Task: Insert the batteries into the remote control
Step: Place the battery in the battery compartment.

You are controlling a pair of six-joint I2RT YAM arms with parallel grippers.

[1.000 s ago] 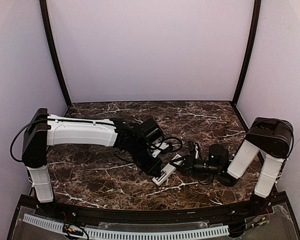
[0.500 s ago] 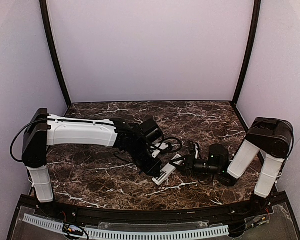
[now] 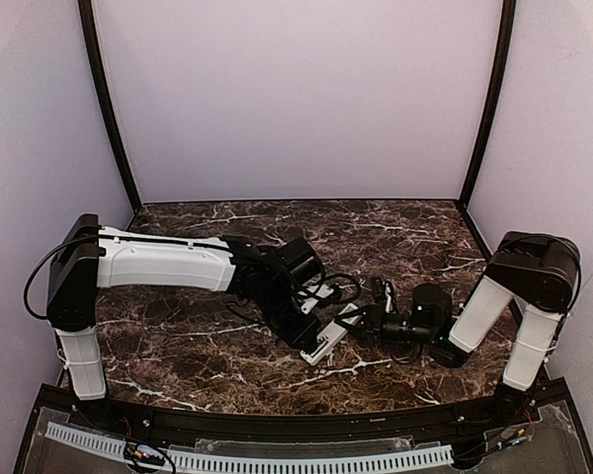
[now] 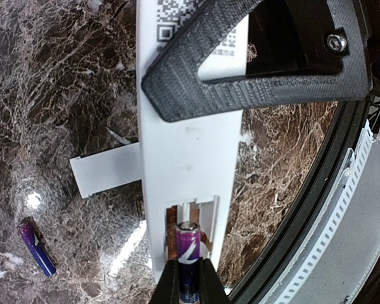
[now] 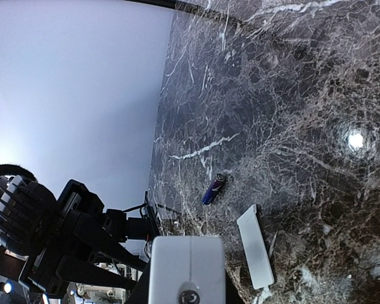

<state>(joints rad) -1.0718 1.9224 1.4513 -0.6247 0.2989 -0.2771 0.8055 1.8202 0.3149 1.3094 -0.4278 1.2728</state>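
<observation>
my left claw point(image 4: 189, 286) pinches one battery point(image 4: 189, 246) at the recess of the remote control point(image 4: 190, 152), which my right claw point(image 3: 360, 322) grips; the other battery point(image 4: 37, 248) lies unloaded.

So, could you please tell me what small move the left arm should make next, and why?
Probably ease the battery a little further forward and down into the open recess of the remote control. The left gripper is shut on it, its tip is only at the recess's near edge and not yet seated, and the right gripper holds the remote in place.
</observation>
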